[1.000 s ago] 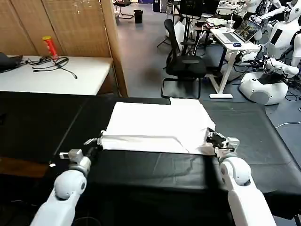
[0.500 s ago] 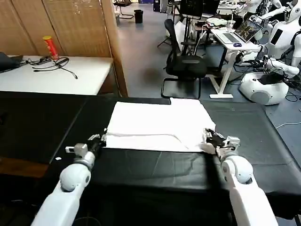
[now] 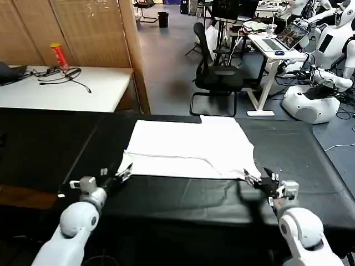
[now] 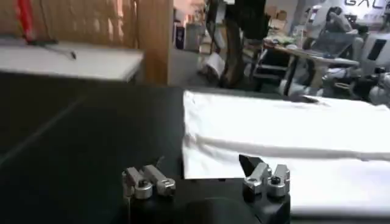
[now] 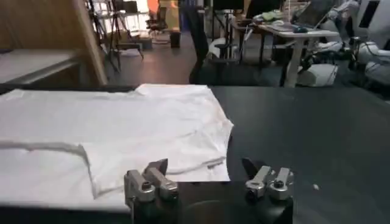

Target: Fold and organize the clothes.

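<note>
The T-shirt [image 3: 188,148] lies flat on the black desk [image 3: 310,160], long axis running left to right. Its near folded edge sits just beyond both claws: left claw [image 3: 123,172] at the near-left corner, right claw [image 3: 259,178] at the near-right, both spread open and empty.

White T-shirt [image 3: 188,148] flat on black table, near edge folded over.

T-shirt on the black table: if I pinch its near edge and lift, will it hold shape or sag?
The T-shirt would likely sag: it lies flat with soft creases and a folded-over near hem. It looks thin and light, so it may drag across the black table. Both open grippers, left and right, sit at its near corners.
</note>
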`<state>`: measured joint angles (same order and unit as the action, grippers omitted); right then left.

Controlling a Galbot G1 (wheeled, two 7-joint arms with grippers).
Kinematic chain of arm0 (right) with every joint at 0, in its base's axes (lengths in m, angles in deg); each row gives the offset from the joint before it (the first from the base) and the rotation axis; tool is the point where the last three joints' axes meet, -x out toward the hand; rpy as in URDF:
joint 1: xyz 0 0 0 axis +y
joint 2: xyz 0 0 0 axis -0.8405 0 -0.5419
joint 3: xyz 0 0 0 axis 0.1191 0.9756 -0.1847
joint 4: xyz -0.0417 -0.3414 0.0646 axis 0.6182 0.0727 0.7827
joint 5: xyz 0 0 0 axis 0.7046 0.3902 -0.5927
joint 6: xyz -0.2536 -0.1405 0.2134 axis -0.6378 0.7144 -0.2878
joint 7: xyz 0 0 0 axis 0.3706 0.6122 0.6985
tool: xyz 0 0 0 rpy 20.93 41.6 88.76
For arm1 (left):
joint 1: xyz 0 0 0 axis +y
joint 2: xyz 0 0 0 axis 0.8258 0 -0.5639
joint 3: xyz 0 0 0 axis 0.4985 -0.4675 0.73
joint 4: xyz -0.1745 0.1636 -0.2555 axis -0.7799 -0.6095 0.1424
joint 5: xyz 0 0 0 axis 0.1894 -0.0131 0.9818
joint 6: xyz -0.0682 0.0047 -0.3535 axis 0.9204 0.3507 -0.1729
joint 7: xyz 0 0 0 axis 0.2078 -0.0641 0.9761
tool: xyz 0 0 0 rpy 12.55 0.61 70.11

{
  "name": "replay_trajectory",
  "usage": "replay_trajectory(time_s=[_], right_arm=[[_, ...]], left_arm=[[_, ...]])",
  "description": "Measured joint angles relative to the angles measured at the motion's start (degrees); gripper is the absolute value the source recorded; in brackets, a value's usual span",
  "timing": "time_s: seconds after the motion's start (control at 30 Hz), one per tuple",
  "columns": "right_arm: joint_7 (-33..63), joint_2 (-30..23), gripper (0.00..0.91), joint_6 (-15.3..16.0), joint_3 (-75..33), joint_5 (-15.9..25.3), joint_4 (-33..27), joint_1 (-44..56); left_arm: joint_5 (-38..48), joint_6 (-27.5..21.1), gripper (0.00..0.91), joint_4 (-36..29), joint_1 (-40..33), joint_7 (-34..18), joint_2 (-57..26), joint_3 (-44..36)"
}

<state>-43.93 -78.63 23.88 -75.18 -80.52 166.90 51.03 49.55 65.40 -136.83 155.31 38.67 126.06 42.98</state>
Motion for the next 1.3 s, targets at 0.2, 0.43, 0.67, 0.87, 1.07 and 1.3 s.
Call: replay_trajectory(time_s=[0.2, 0.43, 0.67, 0.87, 1.07, 1.3], right_arm=[[-0.2, 0.0, 0.293, -1.08, -0.05, -0.07, -0.59, 0.28], [-0.18, 0.09, 0.068, -1.01, 0.48, -0.35, -1.65, -0.43], [4.05, 1.8, 0.01, 3.68, -0.55, -2.09, 2.44, 2.25], [7.54, 2.68, 0.01, 9.63, -1.61, -3.94, 7.99, 7.33], [9.47, 2.79, 0.01, 13.38, -2.62, -4.31, 13.74, 12.33], [9.23, 3.02, 0.878, 13.38, -3.75, -4.33, 18.37, 16.17]], left_arm=[[0.56, -0.1, 0.624, 0.04, 1.19, -0.11, 0.18, 0.37], [0.11, 0.05, 0.0, 0.63, 1.41, -0.28, 0.32, 0.41], [-1.75, -0.86, 0.0, 0.61, 1.93, -1.4, -0.22, 0.54], [-2.62, -2.65, 0.0, -3.15, 4.83, -3.43, -2.51, 0.73], [-2.77, -5.86, 0.0, -9.77, 9.44, -5.29, -5.9, 2.13], [-4.8, -6.87, 0.878, -16.9, 16.32, -5.34, -8.4, 3.74]])
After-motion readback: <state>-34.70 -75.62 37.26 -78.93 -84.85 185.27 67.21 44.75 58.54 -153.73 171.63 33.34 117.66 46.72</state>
